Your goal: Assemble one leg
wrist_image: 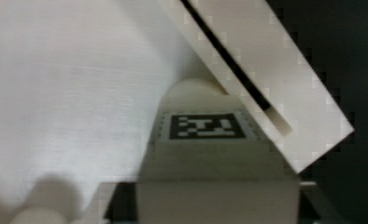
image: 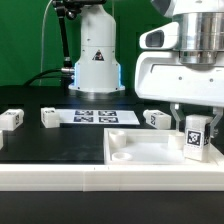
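Observation:
My gripper [image: 194, 127] is shut on a leg [image: 194, 139], a small white block with a black-and-white tag facing the camera. It holds the leg upright over the right end of the large white tabletop panel [image: 140, 152]; I cannot tell whether the leg touches it. In the wrist view the held leg [wrist_image: 207, 165] with its tag fills the middle, over the panel's surface [wrist_image: 74, 90] close to its edge [wrist_image: 252, 70]. Four more legs lie on the dark table: one [image: 12, 120] at the exterior view's far left, one [image: 50, 117] cut off by the left edge, one beside the marker board and one [image: 158, 120] behind the panel.
The marker board [image: 95, 116] lies flat behind the tabletop panel, between the loose legs. A white robot base [image: 95, 50] stands at the back before a green backdrop. A raised white rim [image: 60, 175] runs along the table's front.

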Robot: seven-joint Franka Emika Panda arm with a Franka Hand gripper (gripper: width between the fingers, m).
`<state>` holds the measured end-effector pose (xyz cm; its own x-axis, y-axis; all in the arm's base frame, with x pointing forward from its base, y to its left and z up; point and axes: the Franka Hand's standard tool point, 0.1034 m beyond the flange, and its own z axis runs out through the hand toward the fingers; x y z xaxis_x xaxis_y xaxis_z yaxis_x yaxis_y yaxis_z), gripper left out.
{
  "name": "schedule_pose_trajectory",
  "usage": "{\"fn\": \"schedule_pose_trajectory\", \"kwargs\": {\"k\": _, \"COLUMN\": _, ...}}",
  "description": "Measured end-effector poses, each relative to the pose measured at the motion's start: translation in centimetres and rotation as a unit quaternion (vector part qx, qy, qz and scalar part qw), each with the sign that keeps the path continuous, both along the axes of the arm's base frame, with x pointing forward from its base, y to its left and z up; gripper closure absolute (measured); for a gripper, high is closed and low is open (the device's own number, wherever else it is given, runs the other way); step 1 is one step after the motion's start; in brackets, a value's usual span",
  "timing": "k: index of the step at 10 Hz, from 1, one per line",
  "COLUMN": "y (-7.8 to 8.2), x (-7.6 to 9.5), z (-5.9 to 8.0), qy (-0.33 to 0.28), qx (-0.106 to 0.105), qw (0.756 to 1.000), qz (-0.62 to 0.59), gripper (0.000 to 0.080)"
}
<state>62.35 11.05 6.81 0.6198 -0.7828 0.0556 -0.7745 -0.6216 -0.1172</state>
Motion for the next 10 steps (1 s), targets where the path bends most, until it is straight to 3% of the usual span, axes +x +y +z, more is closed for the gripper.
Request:
{"fn": "schedule_pose_trajectory", "kwargs": {"k": 2, "y": -0.07, "x": -0.6, "z": -0.04, "qy": 0.004, "qx": 0.042, "qw": 0.983, "qz": -0.178, "gripper": 0.0508}}
{"fn": "schedule_pose_trajectory", "kwargs": {"k": 3, "y": -0.06, "x": -0.58, "z": -0.06, "qy": 0.006, "qx": 0.051, "qw": 0.973, "qz": -0.226, "gripper": 0.0508}}
{"fn": "schedule_pose_trajectory", "kwargs": {"k": 6, "y": -0.12, "x": -0.44, "z": -0.14, "qy": 0.007, "qx": 0.076, "qw": 0.939, "qz": -0.335, "gripper": 0.0508}}
{"fn": "schedule_pose_trajectory", "kwargs": {"k": 9, "y": -0.02, "x": -0.59, "z": -0.13, "qy": 0.023, "qx": 0.081, "qw": 0.916, "qz": -0.391, "gripper": 0.0508}}
{"fn": "schedule_pose_trajectory", "kwargs": {"k": 10, "y": 0.03, "x": -0.65, "z": 0.0, "qy": 0.039, "qx": 0.083, "qw": 0.906, "qz": -0.413, "gripper": 0.0432}}
